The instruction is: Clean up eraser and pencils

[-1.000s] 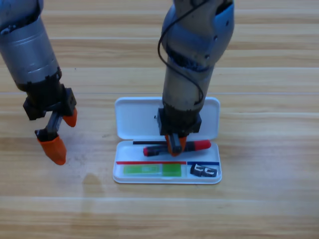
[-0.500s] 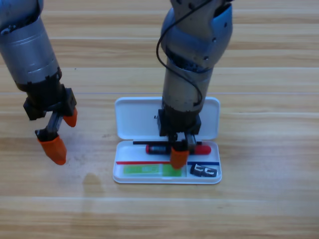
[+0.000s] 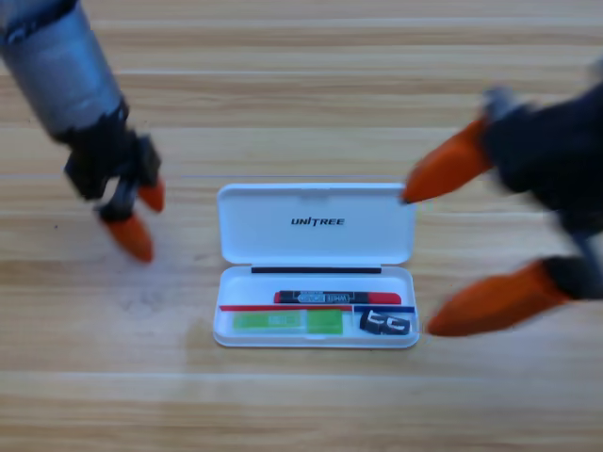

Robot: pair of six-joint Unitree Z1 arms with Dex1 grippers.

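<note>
Pencils and eraser all lie inside the open white case on the desk.
The red pencil sits above the green pencil, the eraser at lower right. The right gripper, fingers spread wide and empty, hangs at the case's right edge. The left gripper, fingers parted, holds nothing, well left.
</note>
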